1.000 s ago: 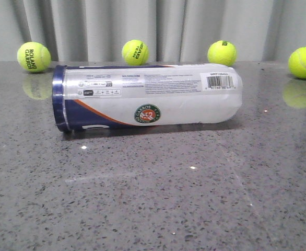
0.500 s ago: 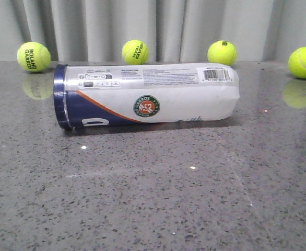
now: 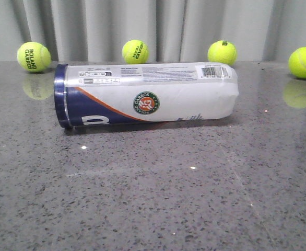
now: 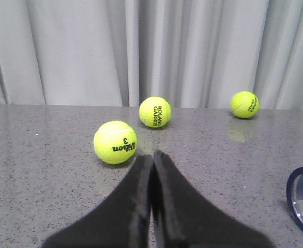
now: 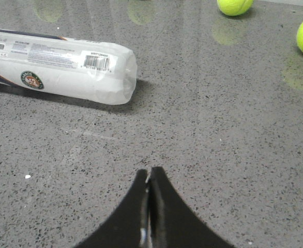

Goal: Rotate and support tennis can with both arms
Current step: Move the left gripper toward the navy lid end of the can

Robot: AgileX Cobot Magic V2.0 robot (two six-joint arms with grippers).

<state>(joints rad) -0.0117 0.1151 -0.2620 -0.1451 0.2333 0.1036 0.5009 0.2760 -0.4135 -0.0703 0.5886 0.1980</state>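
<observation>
The tennis can (image 3: 146, 95) lies on its side across the middle of the grey speckled table (image 3: 153, 198), navy band at the 9 o'clock end, crumpled clear end at 3 o'clock. Its round green-and-orange logo (image 3: 146, 103) reads "Roland Garros" around the rim; the barcode (image 3: 214, 71) sits near the top at the clear end, with rows of print too small to read beside it. Against the look a second ago, the logo and orange stripe sit higher and the barcode has rolled toward the top edge: the can has turned away from the viewer, staying in the same spot.

Behind it, along the curtain (image 3: 153, 26), are four balls: one at 10 o'clock marked "ROLAND GARROS" (image 3: 33, 56), one at 12 o'clock (image 3: 134, 52), another (image 3: 221, 53) and one at 2 o'clock (image 3: 304, 62). The left wrist view shows a ball stamped "ROLAND GARROS" (image 4: 115, 142).

The left gripper (image 4: 151, 160) has its fingers pressed together, holding nothing, well clear of the can. The right gripper (image 5: 149, 178) is likewise pinched together and empty, the can well apart from it.
</observation>
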